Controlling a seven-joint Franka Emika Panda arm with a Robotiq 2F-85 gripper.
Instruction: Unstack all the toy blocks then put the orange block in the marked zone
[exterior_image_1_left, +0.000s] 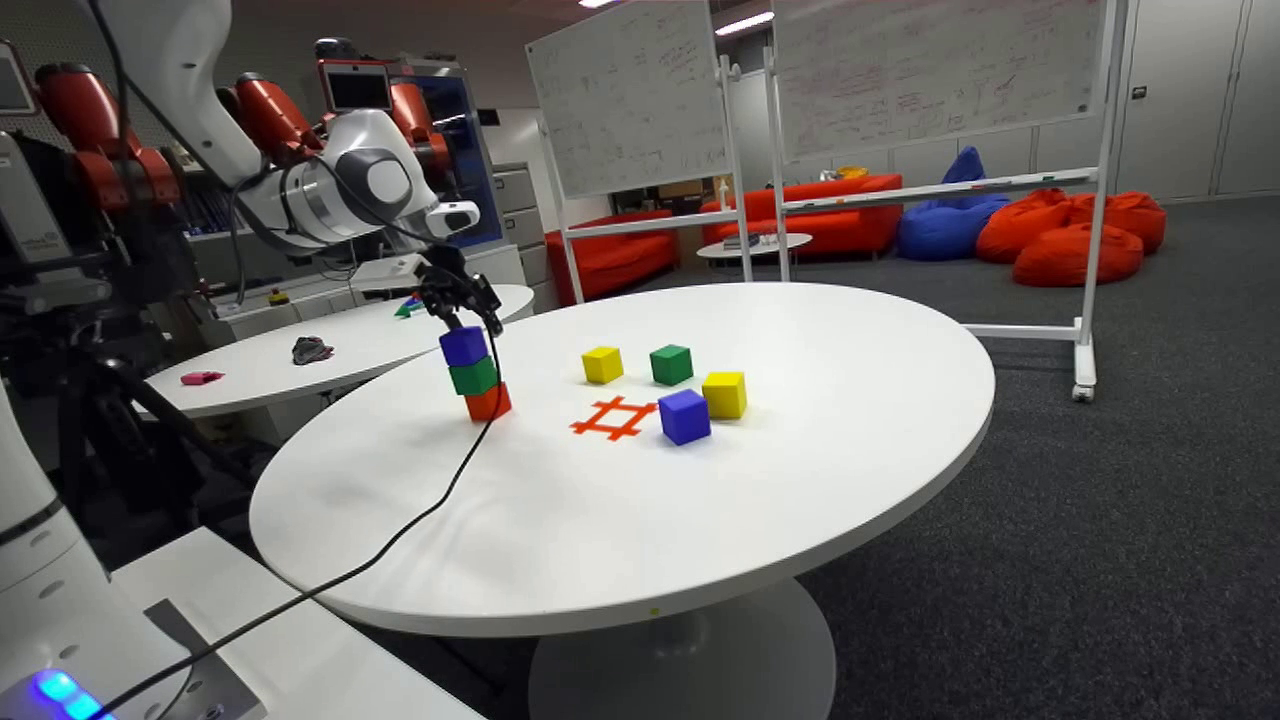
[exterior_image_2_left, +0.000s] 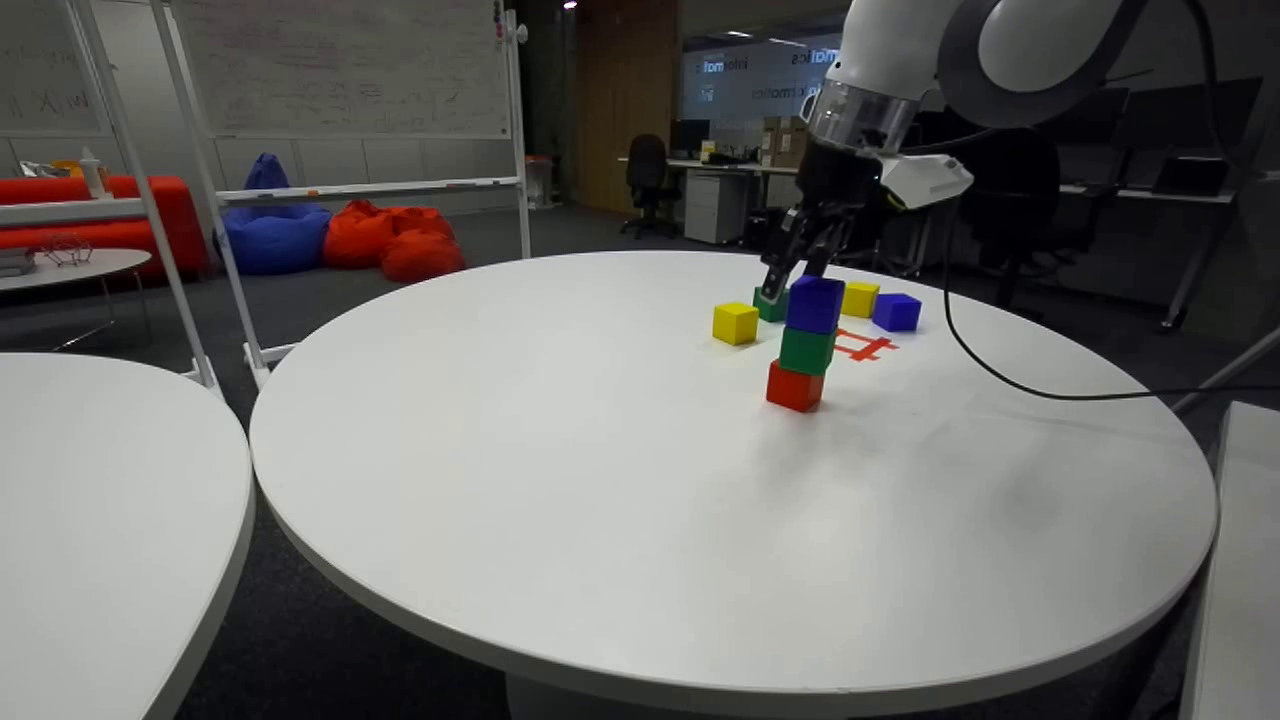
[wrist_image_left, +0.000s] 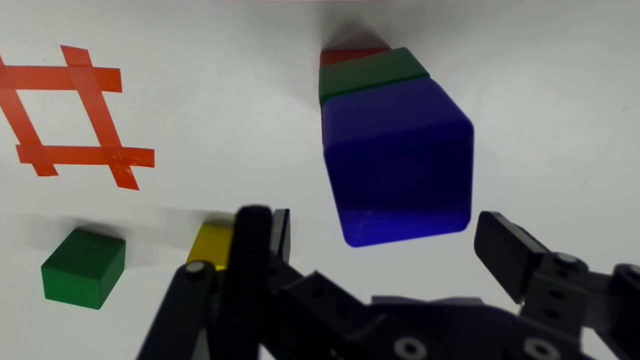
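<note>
A stack of three cubes stands on the table: the orange block (exterior_image_1_left: 489, 402) at the bottom, a green block (exterior_image_1_left: 473, 376) in the middle and a blue block (exterior_image_1_left: 464, 346) on top. My gripper (wrist_image_left: 384, 225) is open just above the stack; in the wrist view its fingers flank the near side of the top blue block, with gaps on both sides. Loose on the table are a yellow block (exterior_image_1_left: 603, 365), a green block (exterior_image_1_left: 671, 365), another yellow block (exterior_image_1_left: 724, 395) and a blue block (exterior_image_1_left: 685, 417). The marked zone (wrist_image_left: 105, 120), crossed orange-red tape, has no block on it.
A black cable (exterior_image_1_left: 420, 512) hangs from the arm and runs across the round white table (exterior_image_1_left: 850, 460), passing in front of the stack in an exterior view. Another white table (exterior_image_2_left: 100, 500) adjoins it. The loose blue block sits right beside the marked zone.
</note>
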